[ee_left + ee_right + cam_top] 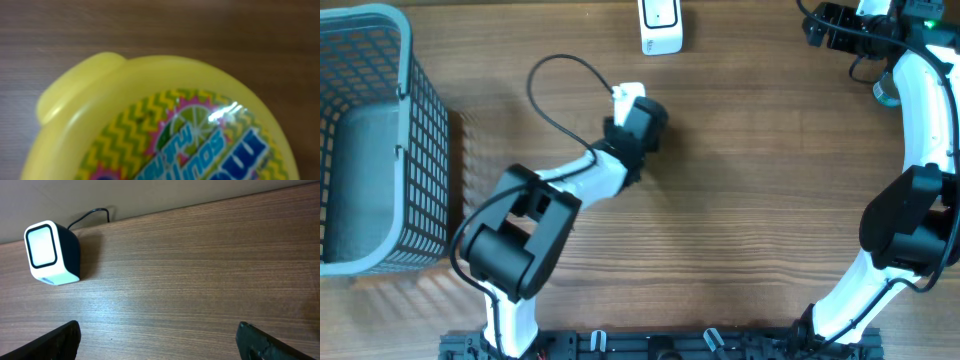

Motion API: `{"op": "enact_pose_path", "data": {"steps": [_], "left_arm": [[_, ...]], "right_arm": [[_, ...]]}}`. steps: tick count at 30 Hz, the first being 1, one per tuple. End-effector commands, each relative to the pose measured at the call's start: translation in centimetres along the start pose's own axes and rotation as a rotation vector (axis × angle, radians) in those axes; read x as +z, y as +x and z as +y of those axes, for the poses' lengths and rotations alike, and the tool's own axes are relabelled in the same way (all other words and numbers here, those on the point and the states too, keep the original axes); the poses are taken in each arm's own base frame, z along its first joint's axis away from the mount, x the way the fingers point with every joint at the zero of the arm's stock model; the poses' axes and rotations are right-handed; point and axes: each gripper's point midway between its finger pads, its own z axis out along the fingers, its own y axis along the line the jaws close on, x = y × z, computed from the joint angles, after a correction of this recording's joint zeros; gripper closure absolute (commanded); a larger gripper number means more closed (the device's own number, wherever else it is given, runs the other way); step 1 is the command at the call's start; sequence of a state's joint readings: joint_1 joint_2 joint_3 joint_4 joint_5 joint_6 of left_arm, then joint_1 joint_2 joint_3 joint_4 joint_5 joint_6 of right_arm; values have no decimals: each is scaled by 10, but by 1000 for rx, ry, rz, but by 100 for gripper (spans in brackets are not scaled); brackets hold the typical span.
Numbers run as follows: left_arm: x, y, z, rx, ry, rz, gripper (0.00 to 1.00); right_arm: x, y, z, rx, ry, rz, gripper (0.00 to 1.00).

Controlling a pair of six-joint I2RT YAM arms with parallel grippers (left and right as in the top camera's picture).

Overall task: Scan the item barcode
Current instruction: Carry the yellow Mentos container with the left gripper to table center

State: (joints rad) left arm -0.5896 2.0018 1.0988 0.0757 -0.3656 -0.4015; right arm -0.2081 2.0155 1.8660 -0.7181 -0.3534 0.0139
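Note:
The item is a round yellow container with a tab on its rim and a bright zigzag label. It fills the left wrist view at very close range, with the wooden table behind it. From overhead it is hidden under my left gripper, which sits mid-table, below and left of the scanner. The left fingers do not show in the wrist view, but the container sits right where they close. No barcode shows. The white barcode scanner stands at the table's far edge. My right gripper is wide open over bare wood.
A grey wire basket takes up the left side of the table. The scanner's black cable runs off behind it. A black cable loops beside the left arm.

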Motion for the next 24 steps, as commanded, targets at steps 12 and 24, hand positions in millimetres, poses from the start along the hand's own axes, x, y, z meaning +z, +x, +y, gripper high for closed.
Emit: {"op": "enact_pose_path", "data": {"steps": [12,24], "left_arm": [[-45,81,-59,372,71,185,34],[-72,60,-63,307,42,118,0]], "right_arm": [[1,8,-5,-52,25,19,0],[5,13,-7,-56,25,29,0]]}}
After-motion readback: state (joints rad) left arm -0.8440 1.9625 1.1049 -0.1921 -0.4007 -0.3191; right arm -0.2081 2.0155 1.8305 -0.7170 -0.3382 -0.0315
